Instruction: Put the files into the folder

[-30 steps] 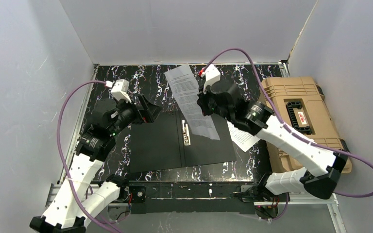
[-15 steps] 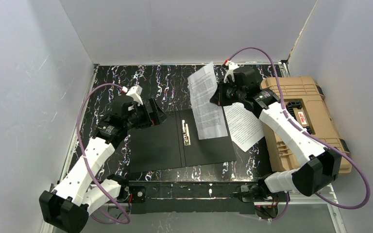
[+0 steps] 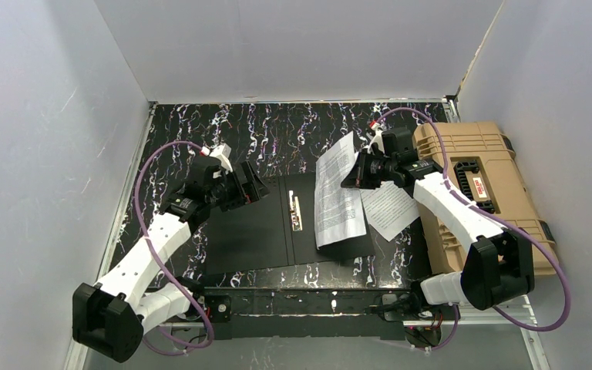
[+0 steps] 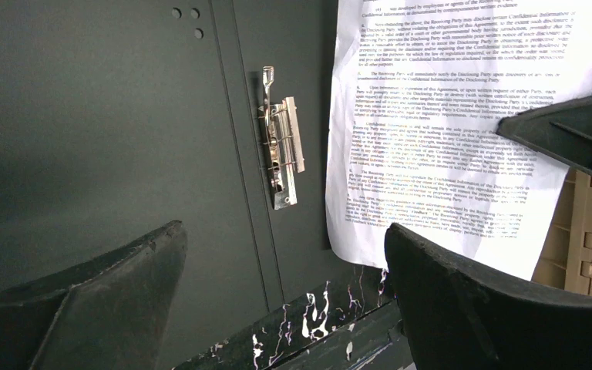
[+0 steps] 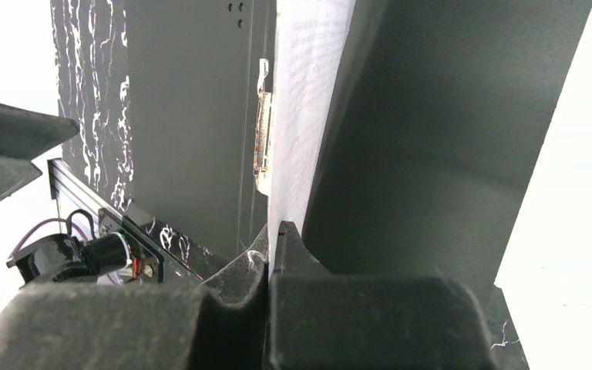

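Tan case (image 3: 509, 185) flanks files (image 3: 389, 212), right of folder (image 3: 247, 231).

Top view: diffuse overhead light washing walls (image 3: 301, 46) evenly. Left wrist view: dim; metal clip (image 4: 281, 150) glinting, sheet (image 4: 447, 131) print resolving sharply, colour fringing showing. Right wrist view: background blowing out white, near fingers (image 5: 370, 324) blurring.

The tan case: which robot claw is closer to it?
Right. The right gripper, pinching a sheet, hangs just left of the tan case; the left gripper hovers over the folder's left half.
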`<control>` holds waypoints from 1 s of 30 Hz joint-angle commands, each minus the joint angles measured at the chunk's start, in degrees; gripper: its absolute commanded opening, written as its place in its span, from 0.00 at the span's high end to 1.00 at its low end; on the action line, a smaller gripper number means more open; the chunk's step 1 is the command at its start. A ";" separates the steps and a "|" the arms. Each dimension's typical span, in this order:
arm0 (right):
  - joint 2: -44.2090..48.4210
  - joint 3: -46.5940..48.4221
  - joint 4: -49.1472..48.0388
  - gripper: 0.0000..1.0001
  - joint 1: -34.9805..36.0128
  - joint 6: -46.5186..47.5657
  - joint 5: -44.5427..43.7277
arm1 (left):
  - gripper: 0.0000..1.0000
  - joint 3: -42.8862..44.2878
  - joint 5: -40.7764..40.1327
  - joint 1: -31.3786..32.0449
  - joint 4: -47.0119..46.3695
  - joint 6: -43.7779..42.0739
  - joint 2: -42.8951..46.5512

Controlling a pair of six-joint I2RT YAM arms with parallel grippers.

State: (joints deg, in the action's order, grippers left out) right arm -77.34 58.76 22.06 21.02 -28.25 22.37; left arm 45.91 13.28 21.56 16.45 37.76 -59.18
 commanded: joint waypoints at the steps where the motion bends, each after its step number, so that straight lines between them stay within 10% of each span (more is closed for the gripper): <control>1: 0.64 -0.55 -2.42 0.99 0.04 2.60 1.63 | 0.02 -1.14 0.60 0.08 -1.79 0.57 -1.42; 30: 4.02 -5.51 -8.08 0.99 6.56 12.62 -0.59 | 0.02 -4.60 1.12 0.11 -5.01 0.76 -3.51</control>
State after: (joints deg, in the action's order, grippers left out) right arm -76.18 54.06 18.87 27.14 -17.56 20.78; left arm 41.67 14.06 21.56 11.60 39.00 -62.63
